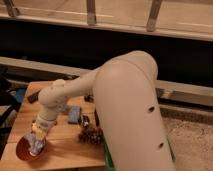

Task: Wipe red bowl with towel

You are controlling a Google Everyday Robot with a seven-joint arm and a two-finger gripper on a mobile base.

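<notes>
The red bowl [25, 151] sits at the front left corner of the wooden table [60, 142]. Inside it lies the pale grey-blue towel [36, 145], bunched up and pressed against the bowl's inner right side. My gripper [38, 134] points down right above the bowl and is shut on the towel. The big white arm [125, 110] reaches in from the right and fills the middle of the view, hiding the table's right side.
A small blue block [75, 114] lies mid-table, with a brown spiky clump [91, 135] just in front of it. A dark flat object [33, 97] rests near the table's back left. A green tray's edge [105, 152] shows beside the arm. A dark wall and a railing lie behind.
</notes>
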